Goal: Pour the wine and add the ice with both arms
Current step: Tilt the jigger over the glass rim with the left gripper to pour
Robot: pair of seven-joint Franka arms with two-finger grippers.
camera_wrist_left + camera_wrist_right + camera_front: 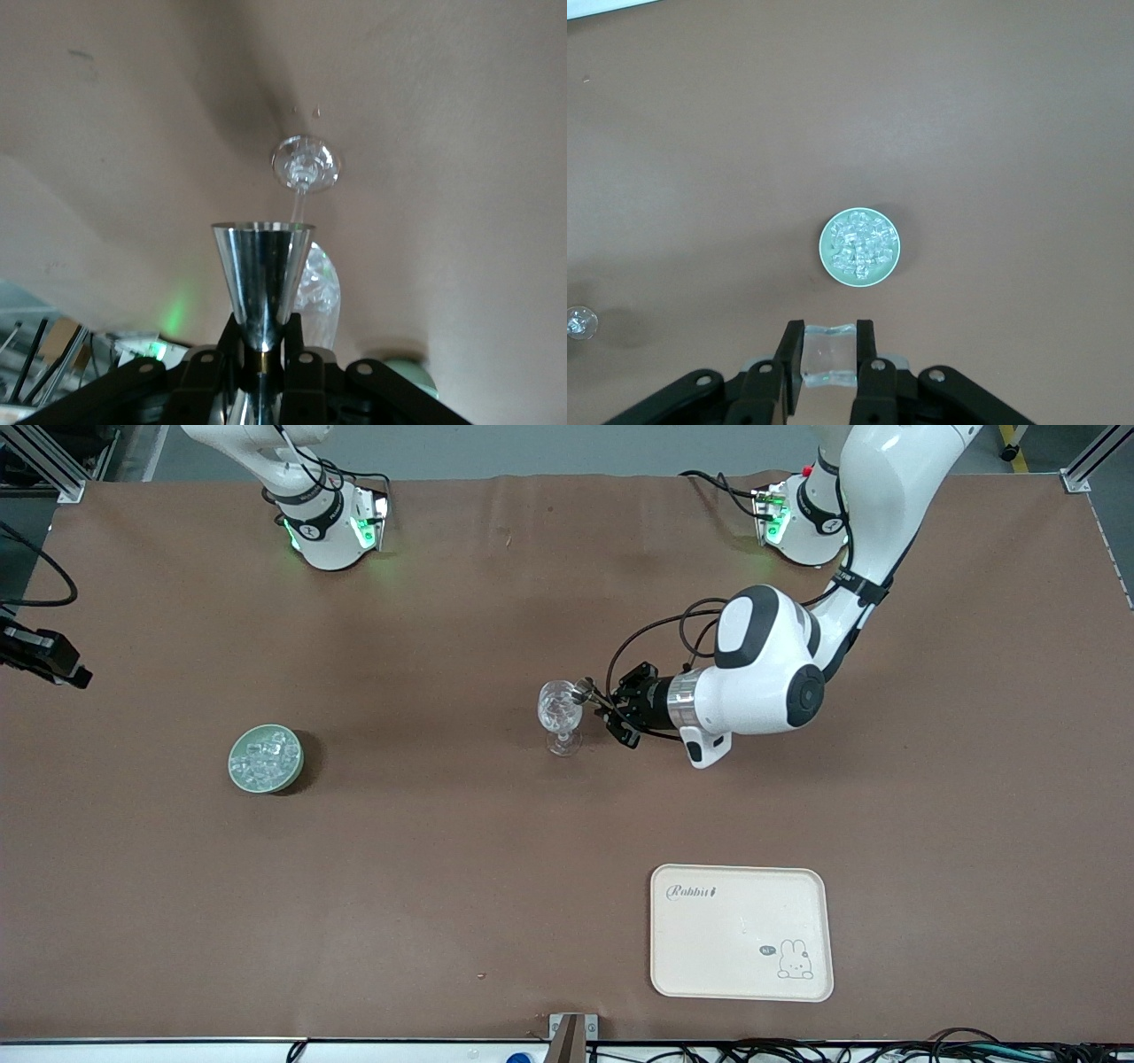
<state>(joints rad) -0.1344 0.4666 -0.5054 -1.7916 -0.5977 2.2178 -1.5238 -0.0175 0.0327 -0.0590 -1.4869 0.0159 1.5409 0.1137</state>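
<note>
A clear wine glass (558,708) stands upright mid-table, with clear glittering contents in its bowl. My left gripper (605,701) is shut on a steel jigger (584,689), which lies tipped sideways with its mouth at the glass's rim. In the left wrist view the jigger (262,274) sits between the fingers (229,341), with the glass (305,165) past it. My right gripper (829,352) is partly out of the front view; it is shut on one clear ice cube (830,361), high over the table beside the pale green bowl (827,257). The ice (264,751) is heaped in the bowl (237,778).
A cream tray (741,932) with a rabbit print lies near the front edge toward the left arm's end. My black right gripper juts in at the front view's edge at the right arm's end. The arm bases stand along the table's top edge.
</note>
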